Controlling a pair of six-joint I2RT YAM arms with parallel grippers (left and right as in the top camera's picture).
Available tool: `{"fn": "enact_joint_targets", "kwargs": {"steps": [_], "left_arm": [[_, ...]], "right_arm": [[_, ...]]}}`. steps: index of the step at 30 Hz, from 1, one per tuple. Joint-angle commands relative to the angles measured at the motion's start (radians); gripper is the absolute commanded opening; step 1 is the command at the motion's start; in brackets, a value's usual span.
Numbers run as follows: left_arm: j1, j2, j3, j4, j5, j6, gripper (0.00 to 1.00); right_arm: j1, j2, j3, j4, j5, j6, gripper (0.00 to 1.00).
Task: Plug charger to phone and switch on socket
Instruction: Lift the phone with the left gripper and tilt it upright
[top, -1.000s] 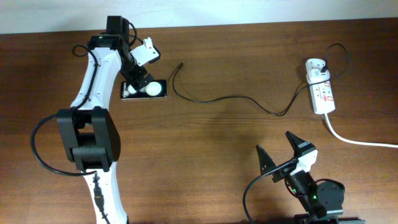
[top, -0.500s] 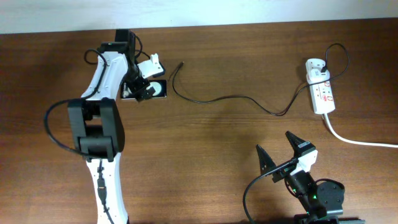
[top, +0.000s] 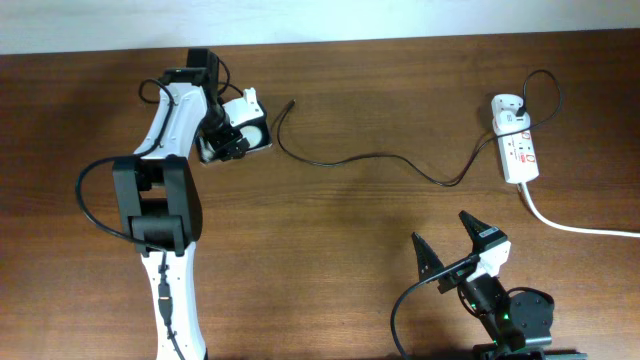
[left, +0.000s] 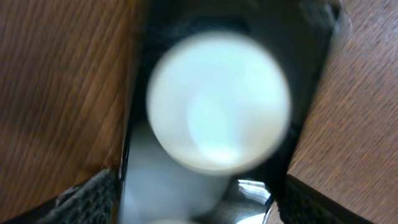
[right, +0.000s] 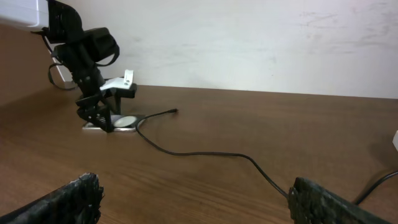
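The phone (top: 262, 143) lies at the far left of the table, a black slab with a white round spot, and it fills the left wrist view (left: 311, 62). My left gripper (top: 232, 142) stands over it with a finger on each long edge, closing on it (left: 199, 208). The charger (top: 372, 155), a thin black cable, runs from its free tip (top: 291, 100) just right of the phone to the socket (top: 520, 150) at the far right. My right gripper (top: 440, 228) is open and empty near the front edge (right: 205, 205). The right wrist view shows the phone (right: 124, 122) and the cable (right: 205, 154) far ahead.
The socket's thick white cord (top: 570, 226) runs off the right edge of the table. A white plug (top: 508, 106) sits in the far end of the socket. A pale wall (right: 249, 37) stands behind the table.
My left arm has swung in and come down onto the phone. The phone has turned slightly from its earlier square position. The right arm, cable and socket have not moved.
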Motion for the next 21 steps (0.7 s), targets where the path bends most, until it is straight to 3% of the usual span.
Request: {"fn": "enact_joint_targets", "kwargs": {"steps": [1, 7, 11, 14, 18, 21], "left_arm": [[0.000, 0.109, -0.029, -0.013, -0.062, -0.033, 0.79], [-0.004, 0.109, -0.029, -0.042, -0.061, -0.261, 0.78], [-0.016, 0.109, -0.029, -0.144, -0.061, -0.452, 0.74], [-0.037, 0.109, -0.029, -0.208, -0.058, -0.625, 0.73], [-0.079, 0.109, -0.029, -0.264, -0.055, -0.974, 0.73], [-0.103, 0.109, -0.029, -0.240, 0.022, -1.132, 0.76]], "right_arm": [[-0.004, -0.006, -0.008, 0.001, -0.005, 0.004, 0.99], [-0.004, -0.006, -0.008, 0.001, -0.005, 0.004, 0.99], [-0.004, -0.006, -0.008, 0.001, -0.005, 0.004, 0.99], [-0.004, -0.006, -0.008, 0.001, -0.005, 0.004, 0.99], [-0.004, -0.006, -0.008, 0.001, -0.005, 0.004, 0.99], [-0.004, -0.006, -0.008, 0.001, -0.005, 0.004, 0.99]]}}
